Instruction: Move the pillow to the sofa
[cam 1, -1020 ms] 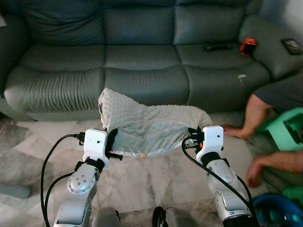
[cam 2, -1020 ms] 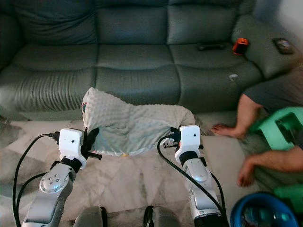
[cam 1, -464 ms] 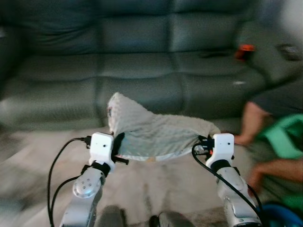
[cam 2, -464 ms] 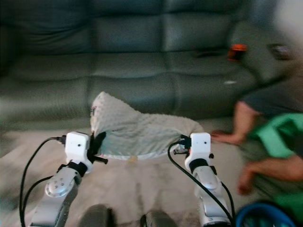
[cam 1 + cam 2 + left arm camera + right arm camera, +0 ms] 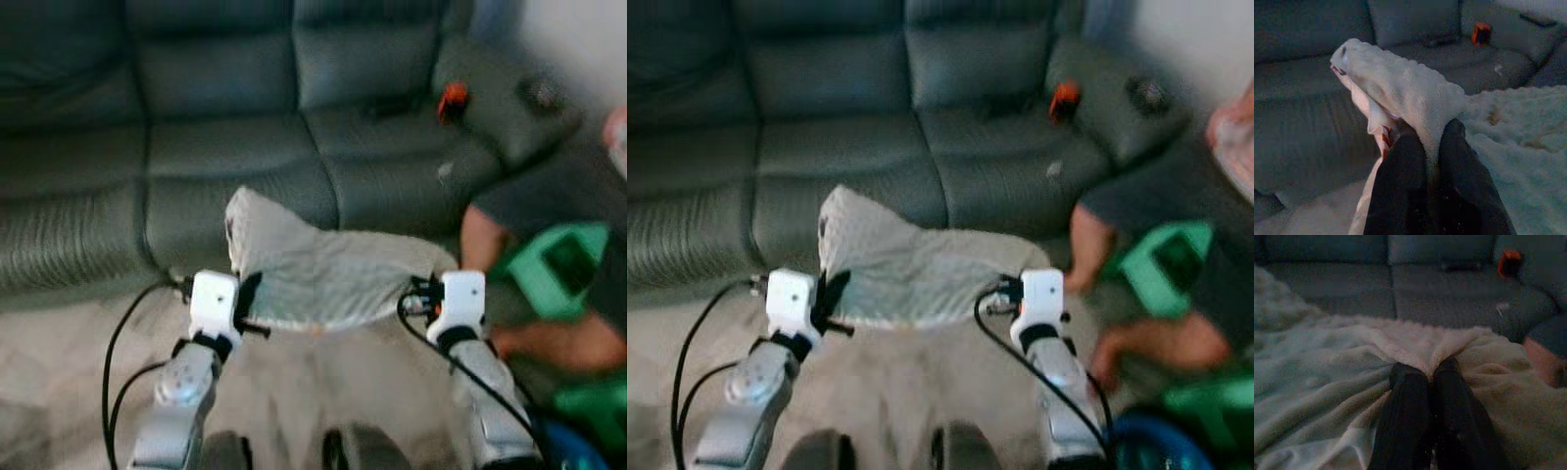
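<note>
Black fingers of my left gripper pinch a fold of the nubbly cream pillow; my right gripper is clamped on its other edge. It hangs slung between them, above the floor before the grey sofa. I judge it light, limp and easily stretched, so edge folds are the surest hold. A person's legs are near.

sofa: grey, orange object and dark remote on seat | floor: pale marble
</note>
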### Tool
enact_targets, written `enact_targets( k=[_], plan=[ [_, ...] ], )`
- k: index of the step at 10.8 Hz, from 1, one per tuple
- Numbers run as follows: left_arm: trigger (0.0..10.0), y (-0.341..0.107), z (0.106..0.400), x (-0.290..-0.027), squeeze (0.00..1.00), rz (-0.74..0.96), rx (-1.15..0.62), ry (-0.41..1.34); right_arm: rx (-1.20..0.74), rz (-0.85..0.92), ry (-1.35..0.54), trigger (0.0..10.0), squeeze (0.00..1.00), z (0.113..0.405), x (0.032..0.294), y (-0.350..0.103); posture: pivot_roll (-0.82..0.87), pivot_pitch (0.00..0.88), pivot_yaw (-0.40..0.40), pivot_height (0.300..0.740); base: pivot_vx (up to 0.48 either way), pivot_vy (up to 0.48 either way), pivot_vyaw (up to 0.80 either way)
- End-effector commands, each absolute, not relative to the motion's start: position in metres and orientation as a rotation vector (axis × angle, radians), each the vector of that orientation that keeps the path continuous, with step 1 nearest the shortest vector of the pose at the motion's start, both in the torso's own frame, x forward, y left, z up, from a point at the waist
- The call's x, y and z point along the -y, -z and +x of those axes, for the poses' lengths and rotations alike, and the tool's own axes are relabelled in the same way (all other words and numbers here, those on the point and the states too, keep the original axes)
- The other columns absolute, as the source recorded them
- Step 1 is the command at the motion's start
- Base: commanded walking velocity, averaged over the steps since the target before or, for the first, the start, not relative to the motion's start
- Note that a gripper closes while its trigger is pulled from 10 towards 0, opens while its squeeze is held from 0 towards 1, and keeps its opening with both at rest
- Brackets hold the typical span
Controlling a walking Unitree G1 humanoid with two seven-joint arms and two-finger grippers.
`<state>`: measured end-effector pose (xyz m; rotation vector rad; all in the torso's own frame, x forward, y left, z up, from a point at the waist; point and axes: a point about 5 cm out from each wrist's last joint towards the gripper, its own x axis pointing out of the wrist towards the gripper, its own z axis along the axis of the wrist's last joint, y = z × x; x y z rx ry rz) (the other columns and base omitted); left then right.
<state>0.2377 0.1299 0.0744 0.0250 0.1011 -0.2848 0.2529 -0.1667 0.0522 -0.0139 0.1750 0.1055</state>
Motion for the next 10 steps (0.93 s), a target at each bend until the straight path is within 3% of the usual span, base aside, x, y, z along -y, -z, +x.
enact_targets(
  k=[1,3,8,10],
  plan=[
    [10.0,-0.0772,0.2375,-0.1343,0.00,0.035,-0.084,0.268,-0.140,-0.014,-0.166,10.0,0.00,0.2550,0.1524,-0.0585,-0.05,0.148,-0.072,0.740,0.000,0.000,0.65],
    [10.0,-0.0769,0.2376,-0.1342,0.00,0.036,-0.086,0.254,-0.154,-0.002,-0.153,10.0,0.00,0.2546,0.1534,-0.0564,-0.04,0.152,-0.074,0.740,0.000,0.000,0.51],
    [10.0,-0.0756,0.2364,-0.1342,0.00,0.050,-0.094,0.268,-0.148,-0.004,-0.169,10.0,0.00,0.2578,0.1506,-0.0573,-0.04,0.153,-0.078,0.740,0.000,0.000,0.00],
    [10.0,-0.0753,0.2355,-0.1346,0.00,0.047,-0.093,0.270,-0.149,-0.006,-0.169,10.0,0.00,0.2572,0.1510,-0.0568,-0.04,0.151,-0.077,0.740,0.266,0.000,0.00]
  ],
)
